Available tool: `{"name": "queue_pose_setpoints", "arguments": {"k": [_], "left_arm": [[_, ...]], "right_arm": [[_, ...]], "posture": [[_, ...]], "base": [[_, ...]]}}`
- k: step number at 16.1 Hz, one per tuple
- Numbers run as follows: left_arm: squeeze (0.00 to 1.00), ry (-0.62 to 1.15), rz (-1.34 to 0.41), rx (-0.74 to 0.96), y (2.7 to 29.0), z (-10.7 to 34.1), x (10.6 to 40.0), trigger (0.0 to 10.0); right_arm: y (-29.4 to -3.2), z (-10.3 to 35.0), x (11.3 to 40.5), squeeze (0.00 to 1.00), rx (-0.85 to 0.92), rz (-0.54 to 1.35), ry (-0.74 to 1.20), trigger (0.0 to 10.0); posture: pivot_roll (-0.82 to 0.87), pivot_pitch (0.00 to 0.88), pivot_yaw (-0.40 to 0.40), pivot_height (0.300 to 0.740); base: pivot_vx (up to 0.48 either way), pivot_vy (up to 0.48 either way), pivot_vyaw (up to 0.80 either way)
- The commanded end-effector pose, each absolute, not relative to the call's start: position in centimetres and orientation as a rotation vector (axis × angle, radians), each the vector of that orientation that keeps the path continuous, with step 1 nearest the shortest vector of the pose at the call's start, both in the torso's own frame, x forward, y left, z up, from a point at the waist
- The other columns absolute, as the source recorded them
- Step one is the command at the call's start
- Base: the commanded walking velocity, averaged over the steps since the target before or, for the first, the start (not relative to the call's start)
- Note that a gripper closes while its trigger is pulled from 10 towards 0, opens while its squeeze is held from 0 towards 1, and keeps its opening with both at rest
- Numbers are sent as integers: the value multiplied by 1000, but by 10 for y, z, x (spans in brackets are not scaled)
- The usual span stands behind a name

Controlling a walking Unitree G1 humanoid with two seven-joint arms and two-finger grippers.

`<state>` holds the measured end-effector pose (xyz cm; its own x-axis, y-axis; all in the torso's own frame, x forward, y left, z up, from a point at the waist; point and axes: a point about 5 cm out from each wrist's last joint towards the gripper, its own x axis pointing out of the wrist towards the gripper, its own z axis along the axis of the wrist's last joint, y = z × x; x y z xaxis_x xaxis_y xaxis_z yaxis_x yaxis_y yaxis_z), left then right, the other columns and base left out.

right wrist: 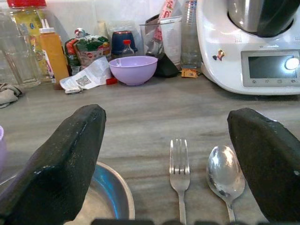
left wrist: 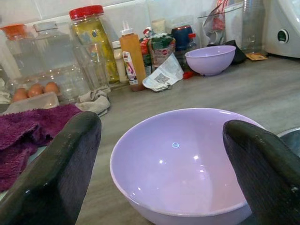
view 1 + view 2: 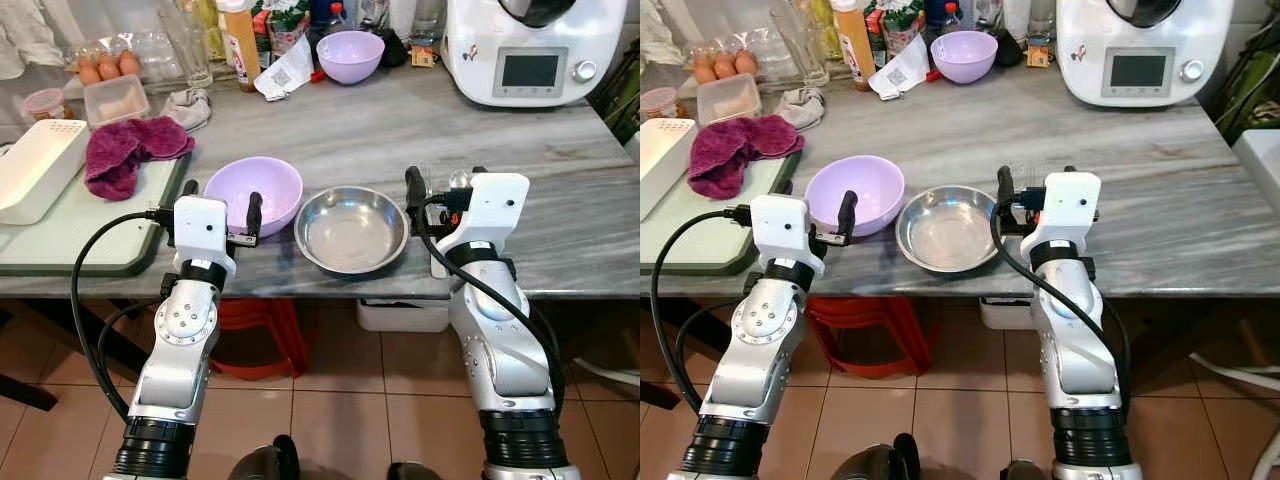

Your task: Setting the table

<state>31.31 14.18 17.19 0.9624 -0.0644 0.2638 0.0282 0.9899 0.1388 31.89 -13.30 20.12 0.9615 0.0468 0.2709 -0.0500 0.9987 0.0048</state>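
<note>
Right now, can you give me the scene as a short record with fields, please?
surface: grey marble-look counter
near bowl: empty lilac plastic bowl, below and ahead of the open fingers of the left gripper
metal dish: empty steel bowl, beside the lilac bowl
cutlery: fork and spoon, side by side, ahead of the open right gripper
far bowl: second lilac bowl at the back
appliance: white kitchen machine

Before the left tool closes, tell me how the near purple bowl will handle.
The near purple bowl looks like thin plastic, so probably light and stiff. Its glossy, rounded wall may slip between the left tool fingers. It sits close beside the steel bowl, so a push could likely slide it on the smooth counter.
</note>
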Motion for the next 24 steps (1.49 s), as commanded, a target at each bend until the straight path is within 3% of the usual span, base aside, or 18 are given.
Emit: {"name": "queue_pose_setpoints", "arguments": {"k": [1, 24], "left_arm": [[0, -256, -39, 148, 144, 168, 313, 10000], [0, -253, -50, 175, 143, 166, 312, 10000]], "right_arm": [[-131, 196, 318, 0, 8, 60, -259, 10000], [-127, 189, 319, 0, 15, 71, -234, 10000]], "posture": [[-152, 121, 83, 740], [-149, 132, 85, 740]], "base": [[0, 0, 0], [-308, 0, 0]]}}
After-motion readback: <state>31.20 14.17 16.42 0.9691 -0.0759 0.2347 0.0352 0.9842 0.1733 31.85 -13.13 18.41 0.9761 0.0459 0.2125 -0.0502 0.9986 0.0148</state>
